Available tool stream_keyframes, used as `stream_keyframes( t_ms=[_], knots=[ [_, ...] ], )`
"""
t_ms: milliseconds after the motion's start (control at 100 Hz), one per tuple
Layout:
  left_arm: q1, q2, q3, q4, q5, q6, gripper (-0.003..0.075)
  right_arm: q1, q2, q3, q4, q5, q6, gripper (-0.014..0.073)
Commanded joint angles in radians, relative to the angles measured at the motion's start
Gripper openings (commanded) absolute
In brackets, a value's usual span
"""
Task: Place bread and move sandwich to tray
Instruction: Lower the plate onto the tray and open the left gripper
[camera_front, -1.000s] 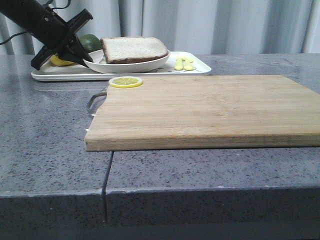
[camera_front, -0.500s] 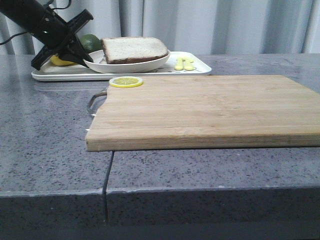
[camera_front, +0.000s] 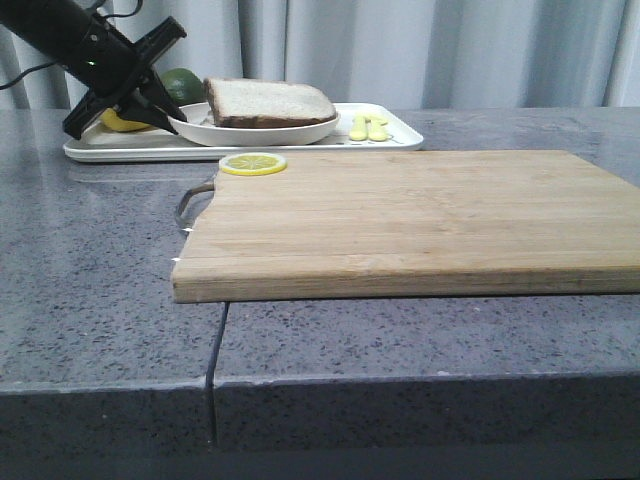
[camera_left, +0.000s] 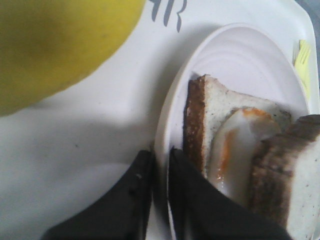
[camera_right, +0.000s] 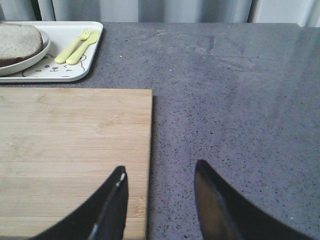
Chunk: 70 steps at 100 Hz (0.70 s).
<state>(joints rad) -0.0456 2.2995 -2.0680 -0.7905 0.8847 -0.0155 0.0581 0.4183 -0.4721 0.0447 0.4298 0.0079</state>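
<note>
Pale bamboo forms the nearest object, a large rectangular wooden cutting board (camera_front: 400, 222) lying flat on the grey speckled stone table (camera_front: 100, 300), with a round yellow lemon slice (camera_front: 252, 163) at its far left corner. The right gripper (camera_right: 159, 200) hovers over the board's edge, its black fingers spread apart and holding nothing. Beyond the board lies the flat white rectangular tray (camera_front: 395, 135), bearing a pale yellow plastic fork and spoon (camera_front: 368, 126). On the tray sits the shallow round white plate (camera_front: 255, 132) carrying the sandwich (camera_front: 270, 103) of brown-crusted bread and fried egg, so the transfer appears complete. The left gripper (camera_left: 160, 165) is opening to let go of the plate's rim, with the plate set down on the tray. Farthest are a yellow lemon (camera_left: 55, 45) and a green lime (camera_front: 182, 83).
</note>
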Motion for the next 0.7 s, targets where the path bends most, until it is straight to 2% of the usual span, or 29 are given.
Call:
stream_keyframes(
  t_ms=[0, 60, 150, 690],
  knots=[
    [-0.006, -0.067, -0.041, -0.059, -0.035, -0.010, 0.0143, -0.008, 0.002, -0.028, -0.012, -0.076, 0.000, 0.0335],
    [-0.004, -0.067, -0.041, -0.059, -0.028, -0.010, 0.0217, -0.008, 0.002, -0.028, -0.014, -0.077, 0.000, 0.0335],
    [-0.004, -0.067, -0.041, -0.052, -0.026, -0.010, 0.0272, -0.008, 0.002, -0.028, -0.014, -0.077, 0.000, 0.0335],
    [0.016, -0.089, -0.041, -0.052, 0.007, -0.010, 0.0275, -0.008, 0.002, -0.028, -0.014, -0.077, 0.000, 0.0335]
  ],
)
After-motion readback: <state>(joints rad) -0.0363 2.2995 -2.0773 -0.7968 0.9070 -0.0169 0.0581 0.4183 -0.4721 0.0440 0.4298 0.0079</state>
